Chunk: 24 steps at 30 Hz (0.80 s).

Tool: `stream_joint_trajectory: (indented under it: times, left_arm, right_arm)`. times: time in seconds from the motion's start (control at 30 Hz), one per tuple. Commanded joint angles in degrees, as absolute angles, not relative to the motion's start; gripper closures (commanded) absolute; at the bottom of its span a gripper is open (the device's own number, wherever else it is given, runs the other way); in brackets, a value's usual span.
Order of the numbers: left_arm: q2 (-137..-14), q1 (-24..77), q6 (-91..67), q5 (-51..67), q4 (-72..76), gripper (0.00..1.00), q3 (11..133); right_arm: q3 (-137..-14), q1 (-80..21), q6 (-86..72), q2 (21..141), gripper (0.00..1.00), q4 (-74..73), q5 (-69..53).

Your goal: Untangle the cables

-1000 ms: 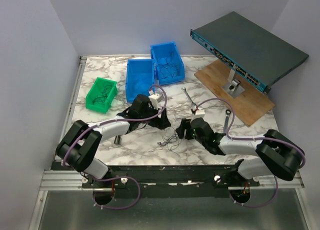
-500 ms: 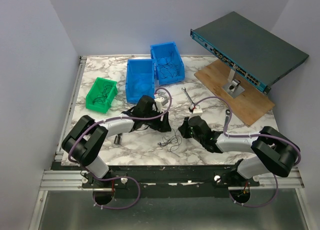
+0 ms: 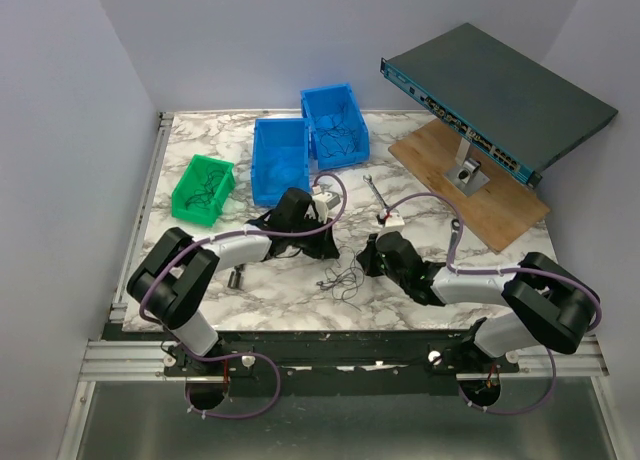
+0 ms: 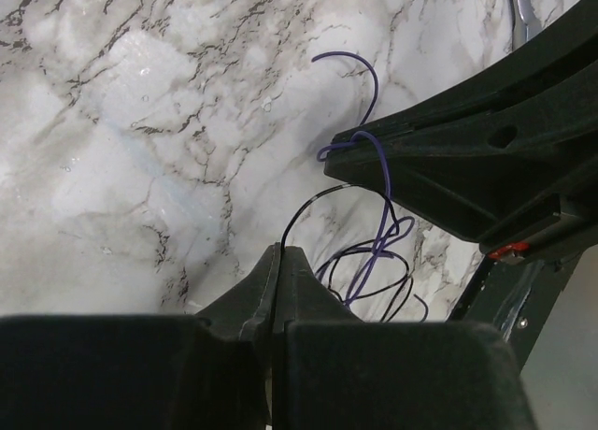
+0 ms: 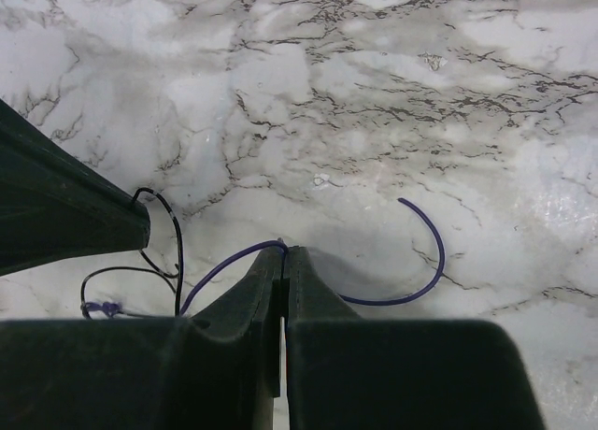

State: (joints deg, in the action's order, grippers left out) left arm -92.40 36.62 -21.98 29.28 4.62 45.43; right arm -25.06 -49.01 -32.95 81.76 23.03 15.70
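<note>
Cables (image 3: 342, 277): thin, light, limp, snag-prone. Left gripper (image 4: 278, 251) clamped on black wire (image 4: 291, 215), right gripper (image 5: 283, 251) clamped on purple wire (image 5: 439, 252); hold near tangle likely best

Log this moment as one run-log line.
phase: untangling | left gripper: shut on black wire | right gripper: shut on purple wire | cables: loops tangled between grippers

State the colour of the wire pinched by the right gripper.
Purple; the wire shows best in the right wrist view.
</note>
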Motion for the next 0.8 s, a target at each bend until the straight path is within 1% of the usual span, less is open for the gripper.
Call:
stream_joint_trajectory:
  times: [0.0, 0.13, 0.3, 0.43, 0.53, 0.63, 0.77]
  left_arm:
    - [-90.9, 36.9, -21.5, 28.1, 4.9, 1.00, 45.8]
    - [-86.4, 36.0, -21.8, 21.6, 5.2, 1.00, 42.9]
    - [-79.3, 33.5, -23.3, 13.7, 7.4, 1.00, 37.8]
    - [-72.9, 29.4, -26.0, 10.0, 10.7, 1.00, 32.3]
    - [-67.3, 24.8, -28.8, 9.4, 14.1, 1.00, 27.3]
    - [-61.4, 21.8, -30.9, 6.2, 15.0, 1.00, 23.3]
    - [-51.3, 20.8, -32.4, -2.5, 14.7, 1.00, 18.5]
  right_arm:
    - [-25.7, -48.7, -32.6, 80.8, 0.99, 22.5, 17.9]
    - [-24.8, -48.7, -33.7, 78.5, 0.99, 21.2, 22.5]
    - [-23.5, -48.8, -36.4, 75.0, 0.99, 18.3, 32.1]
    - [-22.4, -48.7, -39.4, 72.3, 0.99, 15.6, 39.3]
    - [-21.8, -48.7, -41.8, 69.9, 0.99, 12.8, 44.6]
    - [-20.8, -48.6, -45.5, 66.6, 0.99, 9.7, 50.1]
    - [-17.5, -48.4, -50.2, 59.2, 0.99, 7.6, 56.4]
